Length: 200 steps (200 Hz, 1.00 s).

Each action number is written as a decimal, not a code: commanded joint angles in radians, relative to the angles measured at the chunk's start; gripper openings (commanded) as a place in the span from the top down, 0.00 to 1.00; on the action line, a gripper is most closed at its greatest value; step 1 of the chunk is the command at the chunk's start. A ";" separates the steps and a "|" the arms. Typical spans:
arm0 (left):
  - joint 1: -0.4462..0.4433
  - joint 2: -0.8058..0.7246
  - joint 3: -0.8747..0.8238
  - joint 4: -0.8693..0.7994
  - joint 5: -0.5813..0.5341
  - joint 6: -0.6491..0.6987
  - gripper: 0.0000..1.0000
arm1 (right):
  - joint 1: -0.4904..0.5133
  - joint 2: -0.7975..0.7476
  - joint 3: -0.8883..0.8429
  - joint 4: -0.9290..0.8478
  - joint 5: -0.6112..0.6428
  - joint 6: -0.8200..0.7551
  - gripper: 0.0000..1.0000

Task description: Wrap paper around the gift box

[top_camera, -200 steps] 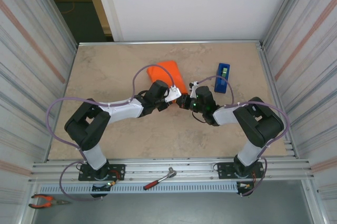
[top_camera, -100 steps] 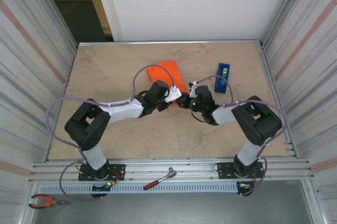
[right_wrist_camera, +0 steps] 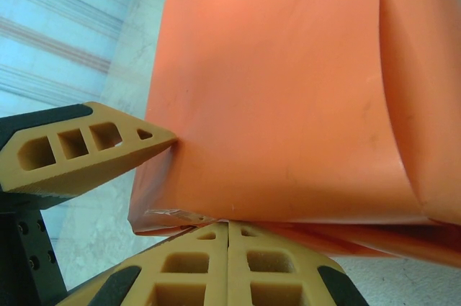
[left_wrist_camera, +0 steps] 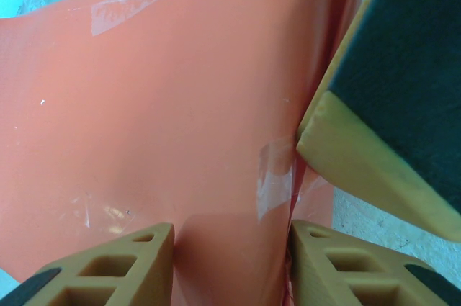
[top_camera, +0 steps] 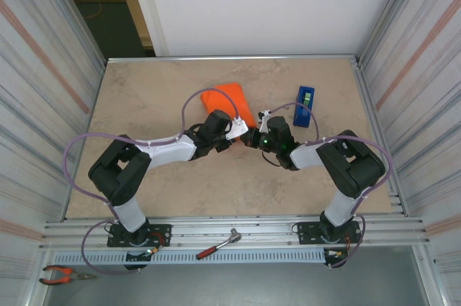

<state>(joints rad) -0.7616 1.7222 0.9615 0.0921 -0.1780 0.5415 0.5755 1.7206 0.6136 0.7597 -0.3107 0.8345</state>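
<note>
The orange paper (top_camera: 229, 97) is folded into a parcel near the table's middle, with clear tape strips (left_wrist_camera: 274, 180) on it. The pink gift box is hidden inside. My left gripper (top_camera: 241, 127) straddles the parcel's near end, and in the left wrist view its gripper (left_wrist_camera: 230, 255) has a finger touching the paper (left_wrist_camera: 166, 126) on each side. My right gripper (right_wrist_camera: 228, 230) is shut, its joined tips pressed against the lower taped edge of the paper (right_wrist_camera: 288, 83). A left finger (right_wrist_camera: 94, 147) touches the parcel's side there.
A blue tape dispenser (top_camera: 305, 106) stands right of the parcel. A wrench (top_camera: 220, 245) and pliers (top_camera: 61, 273) lie on the rail in front of the arm bases. Corrugated walls close in both sides of the table (top_camera: 144, 97).
</note>
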 commanded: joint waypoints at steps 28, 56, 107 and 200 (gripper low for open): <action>-0.010 -0.004 -0.006 -0.129 0.010 -0.035 0.57 | -0.005 -0.044 -0.010 -0.015 -0.005 -0.003 0.96; -0.010 -0.003 -0.004 -0.130 0.008 -0.035 0.58 | -0.006 -0.043 -0.012 -0.016 -0.007 -0.003 0.94; -0.010 0.000 0.000 -0.135 0.008 -0.035 0.59 | -0.009 -0.052 -0.021 -0.025 -0.010 -0.003 0.90; -0.010 0.002 0.003 -0.138 0.007 -0.038 0.60 | -0.011 -0.063 -0.026 -0.048 -0.006 -0.007 0.85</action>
<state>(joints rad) -0.7662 1.7222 0.9688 0.0765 -0.1852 0.5365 0.5690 1.6878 0.5983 0.7296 -0.3141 0.8337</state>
